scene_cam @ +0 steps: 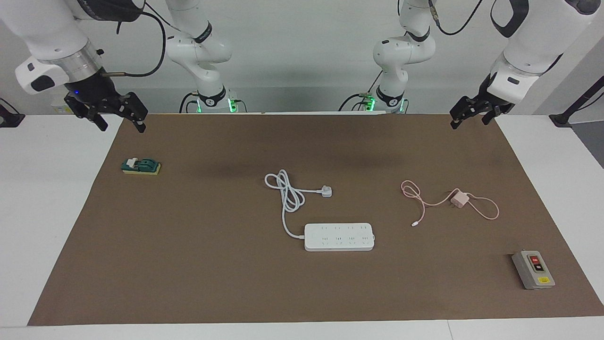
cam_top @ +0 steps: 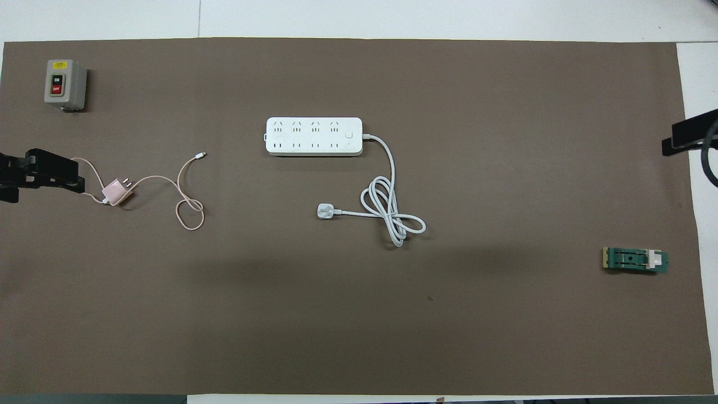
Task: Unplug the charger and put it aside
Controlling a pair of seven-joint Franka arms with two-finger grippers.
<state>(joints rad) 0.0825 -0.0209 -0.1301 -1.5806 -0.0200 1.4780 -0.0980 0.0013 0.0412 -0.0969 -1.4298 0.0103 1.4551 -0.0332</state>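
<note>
**Resting unplugged: charger lies apart from the power strip**

Looking down at my rig, I see a brown mat (scene_cam: 188, 264) covering the counter (scene_cam: 47, 212). The charger (scene_cam: 459, 199), a small pink cube with prongs showing, lies on the mat toward the left arm's end, its thin pink cable (scene_cam: 427, 203) looping out on both sides. It is well apart from the white power strip (scene_cam: 339, 236), which sits near the middle, all sockets bare. The strip's own white cord (scene_cam: 288, 193) coils nearer to the robots and ends in a white plug (scene_cam: 326, 191) lying loose.

My left end effector (scene_cam: 473, 114) hangs over the mat's edge at its own end, fingers spread, holding nothing. My right end effector (scene_cam: 120, 119) hangs over the mat's edge at its end, fingers also spread and empty.

A grey switch box (scene_cam: 533, 269) with on and off buttons sits farther from the robots than the charger. A small green clamp (scene_cam: 141, 165) lies toward the right arm's end.
</note>
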